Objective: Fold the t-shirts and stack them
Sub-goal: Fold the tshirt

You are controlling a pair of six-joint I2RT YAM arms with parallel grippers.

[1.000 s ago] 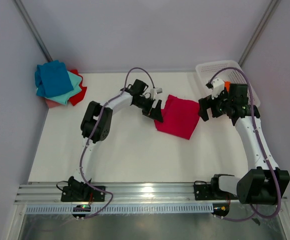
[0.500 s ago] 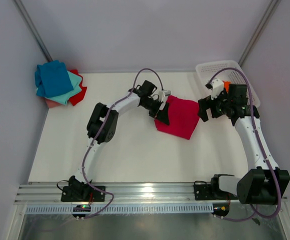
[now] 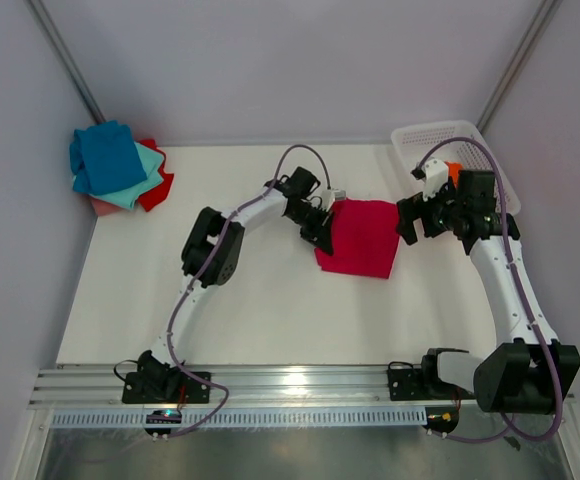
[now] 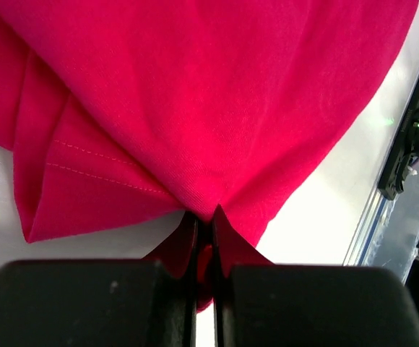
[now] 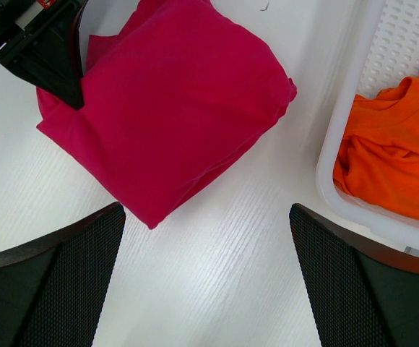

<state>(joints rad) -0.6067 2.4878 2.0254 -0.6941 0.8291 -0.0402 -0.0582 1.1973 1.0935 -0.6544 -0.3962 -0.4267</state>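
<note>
Where the white table [image 3: 270, 300] carries the work, the folded crimson tee [image 3: 362, 240] lies flat between the two grippers. Its left edge is bunched directly ahead of the left gripper [image 4: 204, 217], whose jaws are clenched on a pinch of that cloth. The right gripper [image 5: 206, 210] hovers beside the tee's right edge and above the table, jaws spread wide and holding nothing; the tee lies ahead and to the left of it, apart from it. The stack [image 3: 115, 165] of blue, teal, red and pink tees rests well to the left of the left gripper, at the far table corner. The white basket [image 5: 332, 159] stands just right of the right gripper in the wrist view, and the orange tee [image 5: 390, 144] lies crumpled inside it.
</note>
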